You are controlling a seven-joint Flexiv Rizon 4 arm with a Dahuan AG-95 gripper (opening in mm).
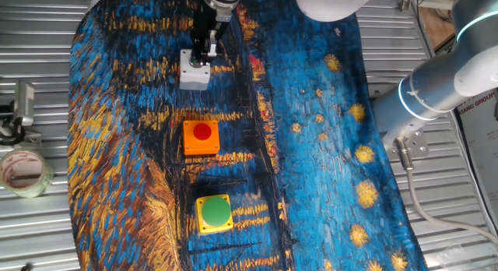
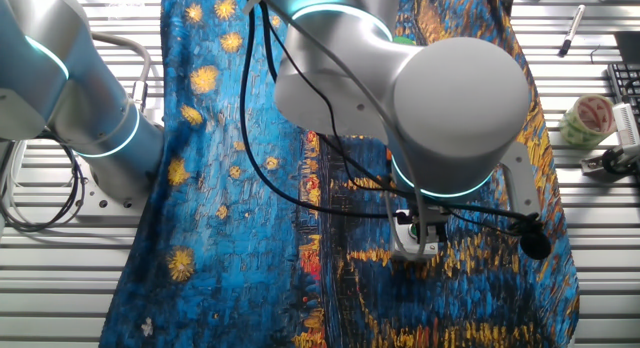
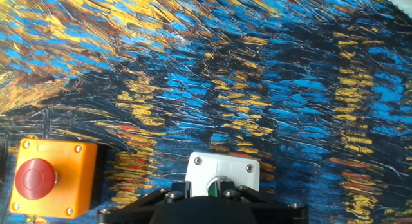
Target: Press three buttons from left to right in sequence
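The white-grey box (image 1: 194,72) with the small green button lies farthest back on the cloth. The orange box with the red button (image 1: 201,137) is in the middle. The yellow box with the large green button (image 1: 214,212) is nearest. My gripper (image 1: 205,50) points down onto the white-grey box. In the hand view my gripper (image 3: 206,187) sits right over that box (image 3: 223,167). A narrow gap between the fingertips shows a sliver of its green button (image 3: 214,189). The orange box (image 3: 55,179) lies to the left. In the other fixed view the arm hides all but the white-grey box (image 2: 415,238).
The boxes stand in a row on a blue and yellow painted cloth (image 1: 327,146) over a slatted metal table. A tape roll (image 1: 23,171) and a clamp (image 1: 19,107) lie off the cloth at the left. The arm's base (image 1: 436,84) stands at the right.
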